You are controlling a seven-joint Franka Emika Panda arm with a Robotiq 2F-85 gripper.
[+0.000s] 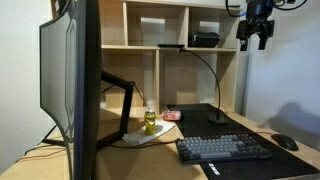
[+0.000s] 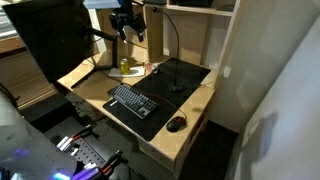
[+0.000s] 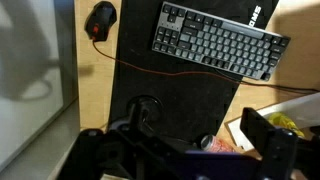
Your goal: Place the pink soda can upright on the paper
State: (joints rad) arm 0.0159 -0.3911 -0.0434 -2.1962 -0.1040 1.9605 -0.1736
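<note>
Because the desk point(image 2: 205, 100) is crowded beyond the keyboard point(image 1: 222, 149), our tool point(image 1: 255, 40), open and empty high above the keyboard, could topple the yellow bottle point(image 1: 150, 121) while reaching the pink can point(image 1: 172, 116), apparently lying just beside it, behind the keyboard's far end
</note>
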